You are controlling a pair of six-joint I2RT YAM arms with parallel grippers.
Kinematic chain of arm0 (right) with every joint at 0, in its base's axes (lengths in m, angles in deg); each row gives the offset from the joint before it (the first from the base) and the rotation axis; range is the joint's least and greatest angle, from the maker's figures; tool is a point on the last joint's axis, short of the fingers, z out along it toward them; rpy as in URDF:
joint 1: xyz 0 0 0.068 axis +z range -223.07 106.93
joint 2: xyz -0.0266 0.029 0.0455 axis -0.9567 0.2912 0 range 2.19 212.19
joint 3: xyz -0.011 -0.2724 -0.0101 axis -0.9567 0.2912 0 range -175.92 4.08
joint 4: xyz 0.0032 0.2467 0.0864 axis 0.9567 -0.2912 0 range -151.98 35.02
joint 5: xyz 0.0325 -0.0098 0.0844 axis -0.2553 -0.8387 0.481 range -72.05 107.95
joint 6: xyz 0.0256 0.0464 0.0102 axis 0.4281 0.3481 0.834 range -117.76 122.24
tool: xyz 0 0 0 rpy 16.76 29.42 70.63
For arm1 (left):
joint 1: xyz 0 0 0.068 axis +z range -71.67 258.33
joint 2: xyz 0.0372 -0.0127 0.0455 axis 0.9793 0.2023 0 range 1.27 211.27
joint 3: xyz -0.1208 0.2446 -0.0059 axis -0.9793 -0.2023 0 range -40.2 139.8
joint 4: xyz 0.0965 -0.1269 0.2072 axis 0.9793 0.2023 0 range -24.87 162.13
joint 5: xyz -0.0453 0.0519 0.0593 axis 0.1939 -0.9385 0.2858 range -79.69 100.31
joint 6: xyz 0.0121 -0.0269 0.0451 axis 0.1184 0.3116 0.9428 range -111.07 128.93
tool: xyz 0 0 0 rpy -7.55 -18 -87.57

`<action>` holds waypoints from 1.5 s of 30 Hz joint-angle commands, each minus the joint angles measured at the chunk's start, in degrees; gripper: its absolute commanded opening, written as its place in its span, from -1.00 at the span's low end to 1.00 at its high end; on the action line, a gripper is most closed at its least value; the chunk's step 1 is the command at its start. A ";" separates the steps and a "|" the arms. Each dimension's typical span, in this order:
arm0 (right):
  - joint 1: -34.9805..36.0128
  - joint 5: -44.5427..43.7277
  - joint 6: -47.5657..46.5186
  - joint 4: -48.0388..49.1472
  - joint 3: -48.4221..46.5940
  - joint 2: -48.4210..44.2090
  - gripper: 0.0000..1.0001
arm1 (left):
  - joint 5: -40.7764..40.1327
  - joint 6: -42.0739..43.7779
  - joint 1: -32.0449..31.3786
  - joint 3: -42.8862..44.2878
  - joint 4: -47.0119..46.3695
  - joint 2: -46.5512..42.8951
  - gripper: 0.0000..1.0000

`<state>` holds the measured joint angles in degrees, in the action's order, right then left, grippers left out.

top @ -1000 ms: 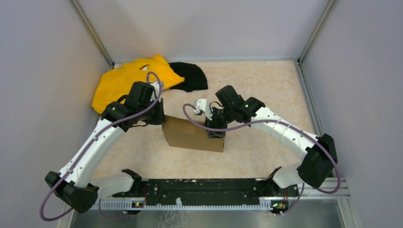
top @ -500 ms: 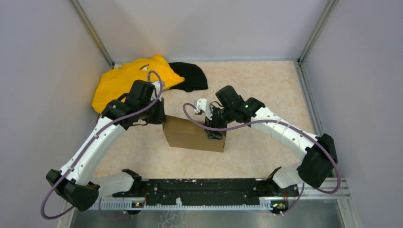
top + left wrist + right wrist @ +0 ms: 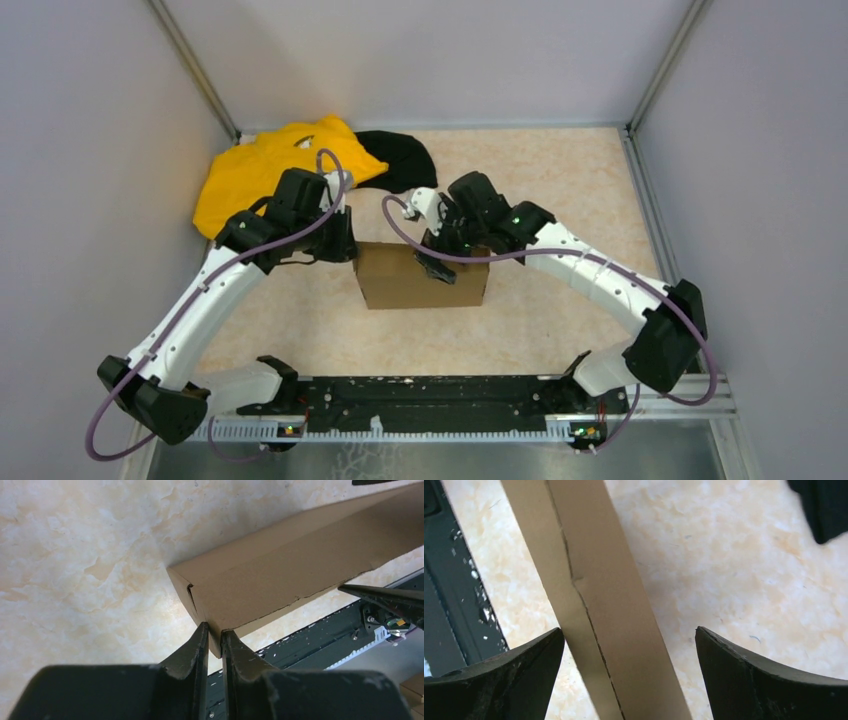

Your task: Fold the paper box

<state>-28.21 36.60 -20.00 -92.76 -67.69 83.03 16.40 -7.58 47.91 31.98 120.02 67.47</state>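
Observation:
The paper box is a closed shallow brown cardboard box standing on its long edge at the table's middle. My left gripper is shut on the box's upper left corner; the left wrist view shows that corner pinched between the fingers and the box body. My right gripper is open above the box's top edge, right of centre. In the right wrist view the box's narrow edge runs between the wide-apart fingers without touching them.
A yellow cloth and a black cloth lie at the back left. Grey walls close the table on three sides. The black base rail runs along the near edge.
The box has turned from slanted to square with the table's front and shifted slightly right. The right gripper has risen off the box's right end and moved back along the top edge.

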 commanded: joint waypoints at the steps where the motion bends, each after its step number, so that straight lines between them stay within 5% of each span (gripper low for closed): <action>1: 0.18 -11.37 9.09 7.81 -5.63 -4.05 0.97 | 4.36 -1.13 -0.79 -0.64 -2.29 -1.22 -0.60; 7: 0.14 -24.89 16.28 7.05 -5.91 -9.01 0.94 | 4.35 -1.55 -0.72 -0.77 -2.25 -1.53 -0.60; 13: 0.10 -28.34 19.79 6.97 -2.98 -14.59 0.90 | 3.98 -1.67 -0.77 -1.27 -2.58 -1.41 -0.60; 21: 5.24 -27.58 29.58 0.86 -5.19 -14.69 0.33 | 3.70 -2.12 -0.79 -1.78 -3.30 -1.17 -0.59; 28: 18.21 -39.92 34.20 1.76 -3.67 -11.16 0.27 | 3.52 -2.03 -0.78 -1.10 -3.04 -0.46 -0.59; 35: 21.95 -46.62 40.02 4.67 0.33 -8.02 0.16 | 2.94 -2.28 -0.79 -0.86 -2.78 0.12 -0.59; 40: 22.81 -51.23 43.69 6.97 1.97 -5.68 -0.22 | 2.51 -3.13 -0.79 0.04 -2.48 1.06 -0.59; 45: 22.86 -53.49 44.25 7.60 1.99 -3.21 -0.28 | 2.21 -4.15 -0.75 1.08 -2.10 1.68 -0.59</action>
<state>-6.05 -12.33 21.94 -89.07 -64.89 78.72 18.82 -10.14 47.46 31.06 117.84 68.54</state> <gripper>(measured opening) 0.365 0.205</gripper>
